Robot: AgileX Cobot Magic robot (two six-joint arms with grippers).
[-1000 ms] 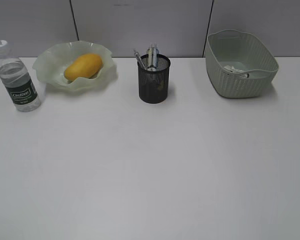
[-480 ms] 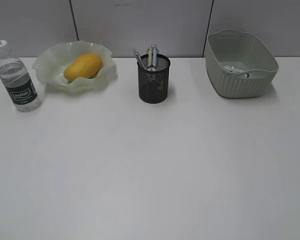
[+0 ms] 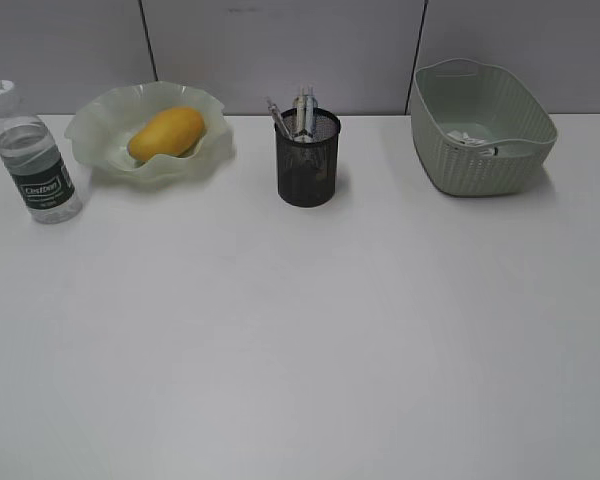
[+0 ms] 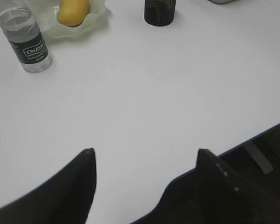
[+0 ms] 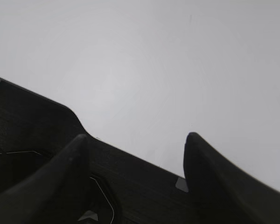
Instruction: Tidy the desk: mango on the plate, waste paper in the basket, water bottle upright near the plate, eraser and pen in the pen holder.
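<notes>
**One label in white lettering**

The water bottle (image 4: 25,38) carries a dark green label (image 4: 30,48) with white lettering that seems to read "C'estbon", though the small print beneath it is too blurred to make out. Nothing else in view bears readable text.
</notes>
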